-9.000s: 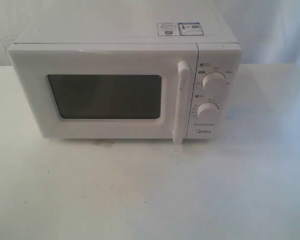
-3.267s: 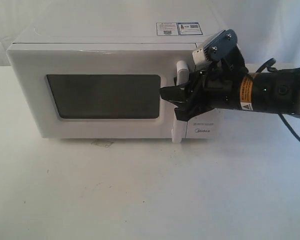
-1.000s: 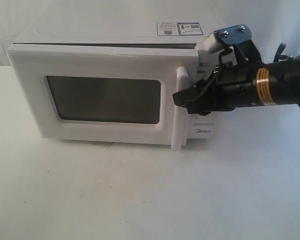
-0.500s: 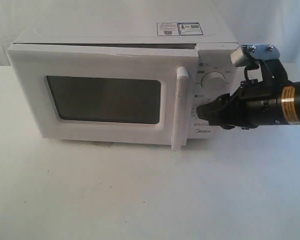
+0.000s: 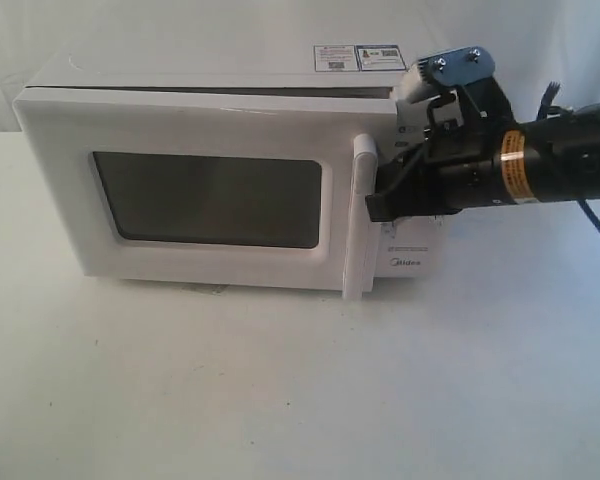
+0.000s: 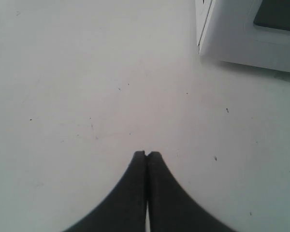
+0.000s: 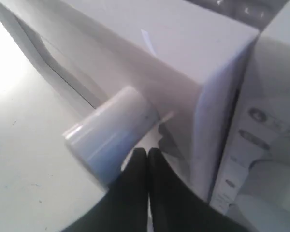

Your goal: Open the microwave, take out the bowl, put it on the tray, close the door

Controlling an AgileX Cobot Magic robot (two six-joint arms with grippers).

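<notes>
The white microwave (image 5: 240, 75) stands at the back of the table. Its door (image 5: 70, 190), with a dark window, is ajar by a narrow gap along the top and right edge. The vertical white bar handle (image 5: 360, 215) (image 7: 108, 133) is at the door's right side. My right gripper (image 5: 376, 205) (image 7: 147, 153) is shut, its tips just behind the handle, between handle and door edge (image 7: 217, 111). The control panel is mostly covered by the arm. My left gripper (image 6: 146, 154) is shut and empty above the bare table, near the microwave's lower corner (image 6: 217, 48). The bowl is hidden.
The white tabletop (image 5: 300, 390) stretches in front of the microwave. A white curtain backdrop (image 5: 540, 50) hangs behind. The right arm's black body with an orange label (image 5: 515, 175) reaches in from the right. No tray shows in any view.
The right gripper, which was at the lower knob half a second ago, has moved left and up to the handle. The door stays slightly ajar.
</notes>
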